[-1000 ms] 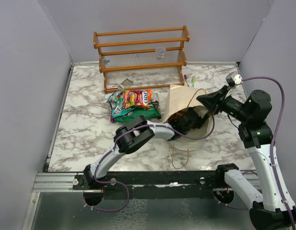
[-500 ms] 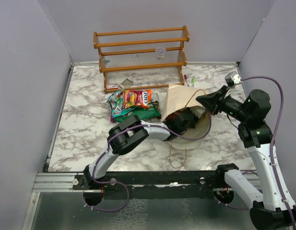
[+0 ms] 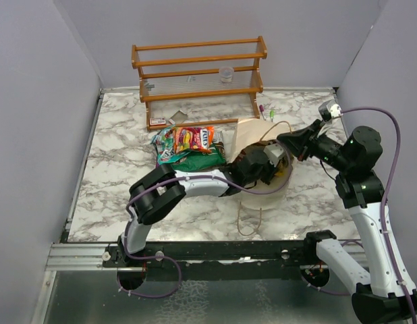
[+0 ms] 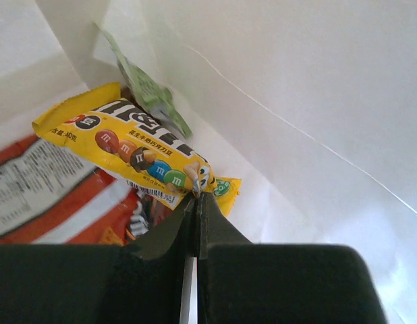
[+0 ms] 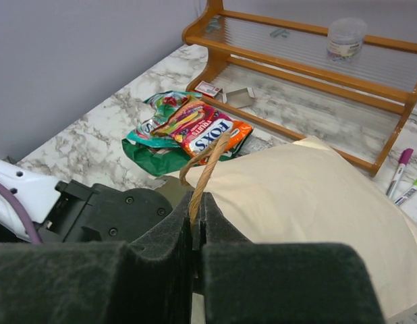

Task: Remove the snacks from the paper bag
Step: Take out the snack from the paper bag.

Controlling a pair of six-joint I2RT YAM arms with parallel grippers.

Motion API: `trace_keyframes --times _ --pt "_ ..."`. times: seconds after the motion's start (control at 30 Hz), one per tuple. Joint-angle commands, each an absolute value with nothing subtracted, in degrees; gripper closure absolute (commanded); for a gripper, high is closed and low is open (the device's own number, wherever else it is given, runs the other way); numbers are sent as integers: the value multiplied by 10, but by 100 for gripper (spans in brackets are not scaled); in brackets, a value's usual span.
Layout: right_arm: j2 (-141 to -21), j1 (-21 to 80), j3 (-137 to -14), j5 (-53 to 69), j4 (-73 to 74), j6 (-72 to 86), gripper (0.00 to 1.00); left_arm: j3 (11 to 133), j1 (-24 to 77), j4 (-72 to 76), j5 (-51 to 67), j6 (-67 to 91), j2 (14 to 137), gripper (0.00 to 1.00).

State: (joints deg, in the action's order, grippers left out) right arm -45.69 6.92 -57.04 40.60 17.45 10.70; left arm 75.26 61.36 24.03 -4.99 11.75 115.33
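Note:
The paper bag lies on its side with its mouth toward the arms. My left gripper is inside the bag, shut on the edge of a yellow snack packet. A red-orange packet and a light green packet lie beside it in the bag. My right gripper is shut on the bag's tan loop handle and holds it above the bag. Several snacks lie in a pile on the table left of the bag.
A wooden slatted rack stands at the back with a small clear cup on it. Pens lie by the rack's right foot. The bag's other handle trails on the marble near the front edge. Grey walls close in both sides.
My left gripper has shut on the yellow packet inside the bag. The left arm's elbow has swung left and toward the front. The right arm has held still.

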Motion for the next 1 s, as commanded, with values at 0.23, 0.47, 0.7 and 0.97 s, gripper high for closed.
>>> trace_keyframes --times 0.23,0.47,0.7,0.97 --pt "-430 71 -566 337 159 116 98 631 613 186 104 173 977 100" --pt "-418 71 -553 270 155 124 98 539 614 151 188 103 818 100" --pt "-420 71 -542 276 140 126 98 503 613 12 156 4 641 100" --pt "-425 71 -536 288 132 125 98 507 613 -53 -119 -83 518 100"
